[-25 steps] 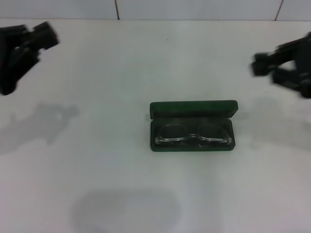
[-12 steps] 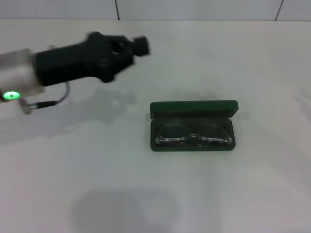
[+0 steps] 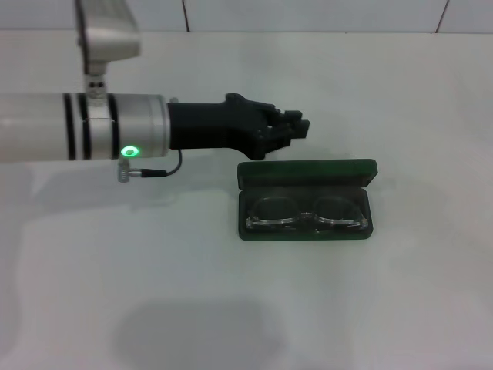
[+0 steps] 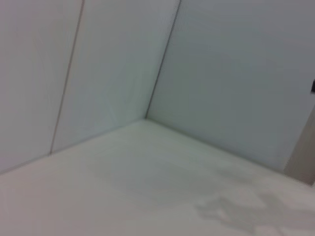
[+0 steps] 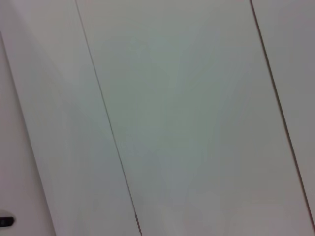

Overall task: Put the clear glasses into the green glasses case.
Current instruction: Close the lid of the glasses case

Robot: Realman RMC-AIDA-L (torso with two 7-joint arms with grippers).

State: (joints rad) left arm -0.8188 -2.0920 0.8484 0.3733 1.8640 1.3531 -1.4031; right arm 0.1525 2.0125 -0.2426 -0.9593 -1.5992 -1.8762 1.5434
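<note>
Clear glasses lie inside the open green glasses case

The case sits mid-table; left gripper hovers just behind its lid, fingers slightly apart; no writing is readable.

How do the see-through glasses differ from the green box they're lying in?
The clear glasses are colourless and transparent, showing only as pale lens outlines; the green glasses case is dark green and opaque. The glasses are a thin curved frame, while the case is a flat rectangle with rounded corners, its lid raised at the back. The glasses fit inside the case, nearly spanning it. Both rest on the white table, near the left gripper.
</note>
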